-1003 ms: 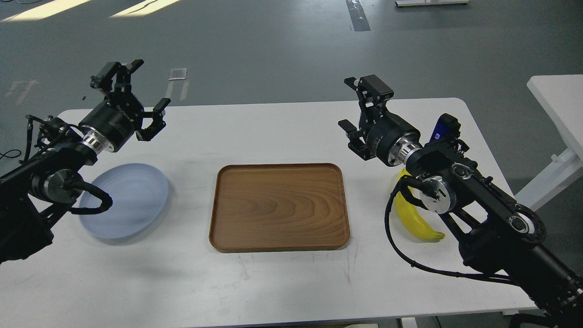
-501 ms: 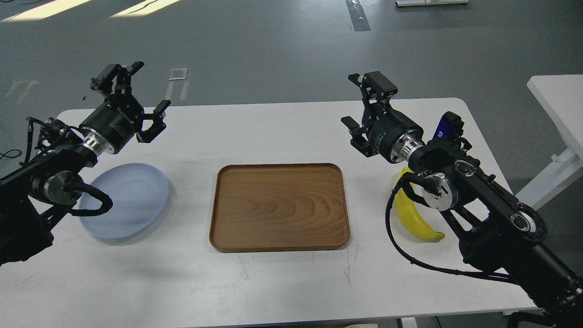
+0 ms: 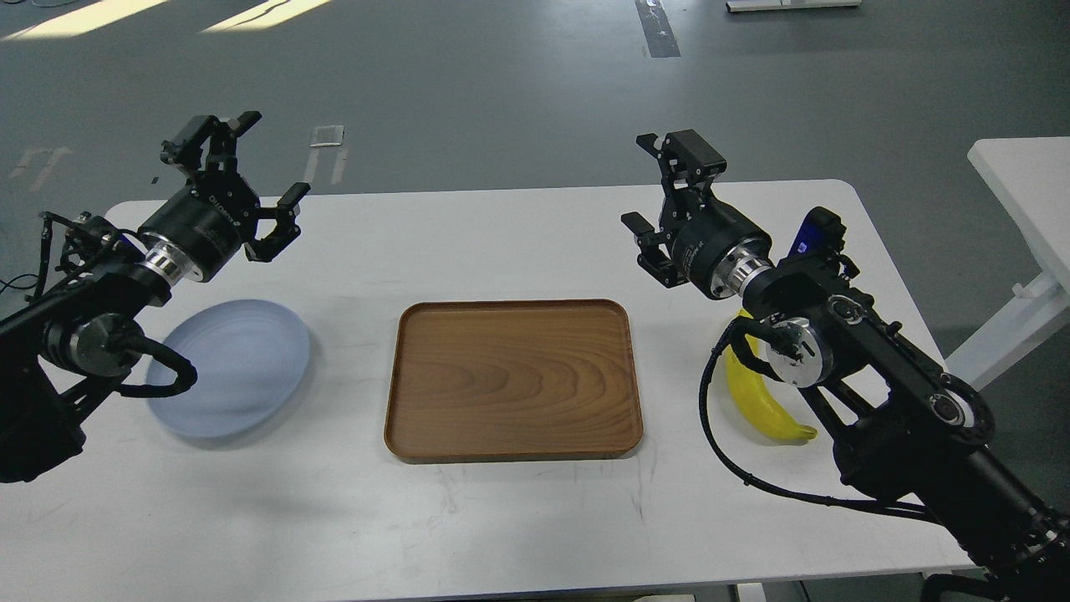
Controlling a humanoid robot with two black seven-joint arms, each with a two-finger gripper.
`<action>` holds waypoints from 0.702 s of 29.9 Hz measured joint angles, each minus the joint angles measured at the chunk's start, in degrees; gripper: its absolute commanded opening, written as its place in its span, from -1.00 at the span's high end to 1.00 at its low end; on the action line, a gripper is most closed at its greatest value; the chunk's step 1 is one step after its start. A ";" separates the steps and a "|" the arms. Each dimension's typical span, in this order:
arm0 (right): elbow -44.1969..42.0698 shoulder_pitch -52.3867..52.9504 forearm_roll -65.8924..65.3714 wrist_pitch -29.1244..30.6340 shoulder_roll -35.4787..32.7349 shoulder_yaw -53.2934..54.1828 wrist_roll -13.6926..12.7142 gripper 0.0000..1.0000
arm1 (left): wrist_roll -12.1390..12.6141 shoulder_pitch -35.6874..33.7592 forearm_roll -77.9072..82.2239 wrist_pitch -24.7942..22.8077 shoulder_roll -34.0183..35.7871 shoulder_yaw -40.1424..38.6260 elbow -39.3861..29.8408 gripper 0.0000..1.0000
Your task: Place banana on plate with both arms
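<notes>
The yellow banana (image 3: pixel 762 401) lies on the white table at the right, partly hidden under my right arm. The pale blue plate (image 3: pixel 242 368) sits on the table at the left, its left edge covered by my left arm. My left gripper (image 3: pixel 242 180) is open and empty, raised above the table beyond the plate. My right gripper (image 3: pixel 660 188) is open and empty, raised above the table, up and left of the banana.
A brown wooden tray (image 3: pixel 514 380) lies in the middle of the table between plate and banana. The white table (image 3: pixel 501 527) has its front edge near the bottom of the view. Another white table (image 3: pixel 1024 188) stands at the far right.
The left gripper has barely moved. The right gripper has barely moved. Banana, plate and tray have not moved.
</notes>
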 measured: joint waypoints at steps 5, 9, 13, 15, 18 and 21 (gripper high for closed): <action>-0.39 -0.16 -0.02 -0.03 0.36 0.03 0.00 -1.00 | -2.83 0.05 14.70 9.66 4.42 0.79 -8.77 -0.99; -0.48 -0.43 -0.02 -0.11 0.65 0.50 0.00 -1.00 | -3.97 0.78 37.53 26.66 7.27 2.92 -14.88 -0.98; -0.48 -0.93 -0.03 -0.15 1.02 1.43 0.00 -1.00 | -4.01 2.17 55.03 41.36 9.16 9.84 -16.19 -0.98; -0.48 -1.07 -0.03 -0.15 1.12 1.70 0.05 -1.00 | -4.07 2.82 58.48 46.72 9.85 14.98 -15.17 -0.98; -0.48 -1.42 -0.03 -0.19 1.12 2.09 0.10 -1.00 | -4.06 3.79 59.65 51.76 10.71 23.02 -10.13 -0.98; -0.48 -2.04 -0.03 -0.19 1.18 2.50 0.10 -1.00 | -4.06 4.30 59.74 53.06 10.76 26.52 -4.47 -0.97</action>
